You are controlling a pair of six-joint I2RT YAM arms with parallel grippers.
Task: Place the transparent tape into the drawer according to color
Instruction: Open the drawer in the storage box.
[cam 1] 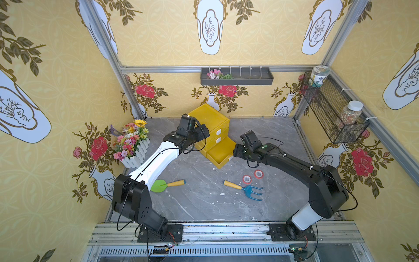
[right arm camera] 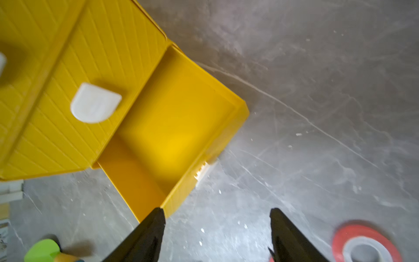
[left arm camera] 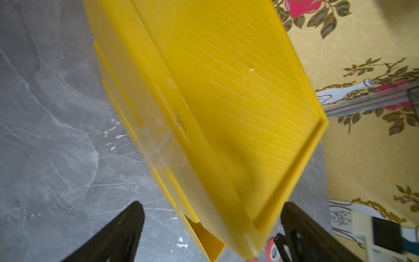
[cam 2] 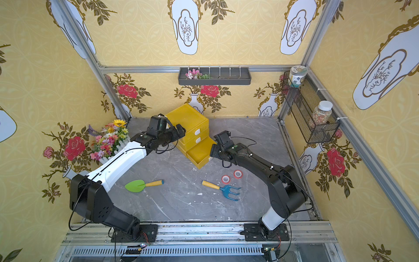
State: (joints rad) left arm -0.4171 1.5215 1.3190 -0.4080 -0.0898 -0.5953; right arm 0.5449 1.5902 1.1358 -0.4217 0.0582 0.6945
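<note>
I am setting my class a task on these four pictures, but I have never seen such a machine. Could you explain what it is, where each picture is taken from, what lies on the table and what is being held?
It is a robot with two arms, left arm and right arm, each ending in two jaws. Two pictures look down from overhead; the other two come from cameras on the wrists. On the grey table stand a yellow drawer cabinet, its bottom drawer pulled open, and a flower box. A red tape roll, a second roll, a green shovel and a blue rake lie there. Both pairs of jaws are open, holding nothing.
</note>
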